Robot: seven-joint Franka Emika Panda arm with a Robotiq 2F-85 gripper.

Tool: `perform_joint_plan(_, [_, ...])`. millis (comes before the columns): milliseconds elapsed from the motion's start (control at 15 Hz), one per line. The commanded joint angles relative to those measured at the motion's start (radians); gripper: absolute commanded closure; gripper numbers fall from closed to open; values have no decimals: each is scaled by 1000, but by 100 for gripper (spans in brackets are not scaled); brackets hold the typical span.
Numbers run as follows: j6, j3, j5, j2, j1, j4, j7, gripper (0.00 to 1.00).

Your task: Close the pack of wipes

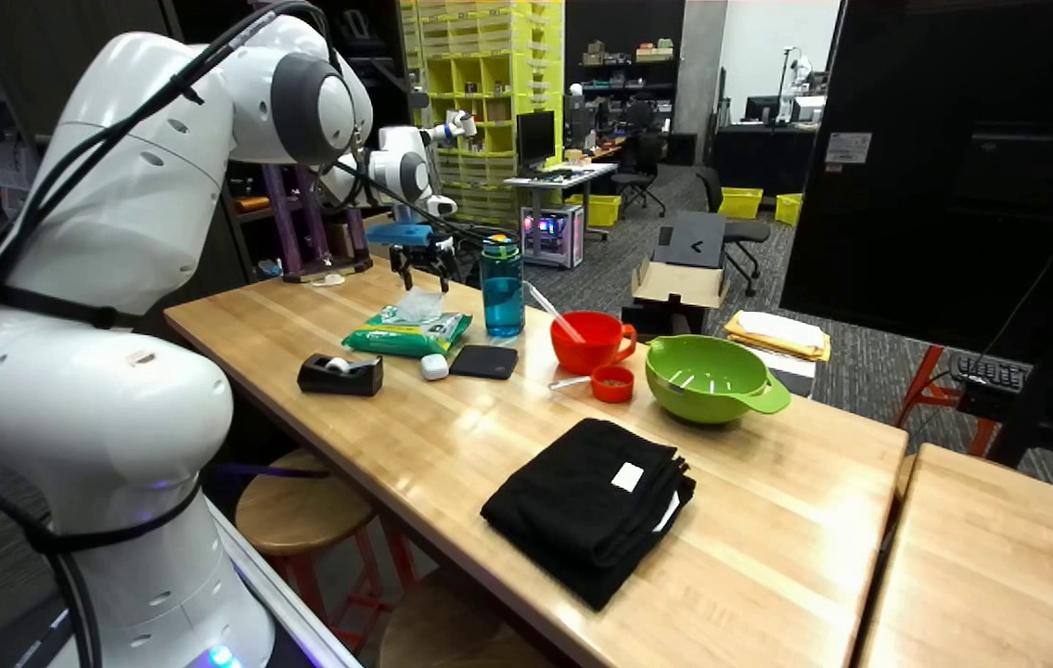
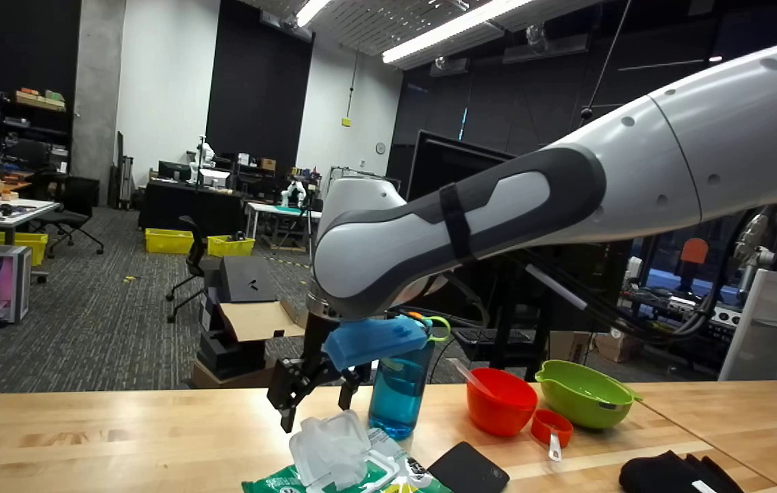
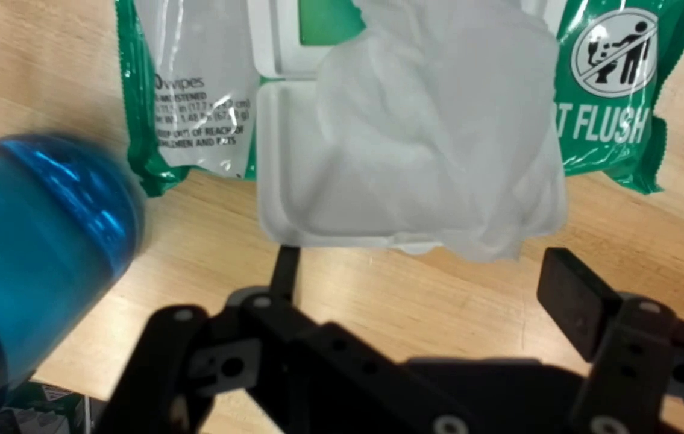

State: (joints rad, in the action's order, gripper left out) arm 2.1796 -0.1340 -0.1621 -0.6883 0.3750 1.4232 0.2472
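- Green pack of wipes [image 1: 407, 338] lying on the bench [image 1: 452, 436], near the blue bottle [image 1: 503, 295]; its white lid [image 3: 302, 172] is flipped open, a wipe [image 3: 444, 114] draped over it.
- I can read "wipes", "KEEP OUT OF REACH OF CHILDREN AND PETS" and, partly covered, "T FLUSH".
- End effector [image 3: 429, 286] near the lid, released, jaws wide apart.

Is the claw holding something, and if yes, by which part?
Nothing: the claw is open, and the pack of wipes lies on the wooden table.
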Motion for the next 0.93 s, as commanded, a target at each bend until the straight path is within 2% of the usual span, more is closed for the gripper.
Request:
perform_joint_plan(0, [-41, 13, 11, 34, 21, 10, 37, 0])
perform_joint_plan(867, [-73, 9, 13, 74, 17, 35, 66, 0])
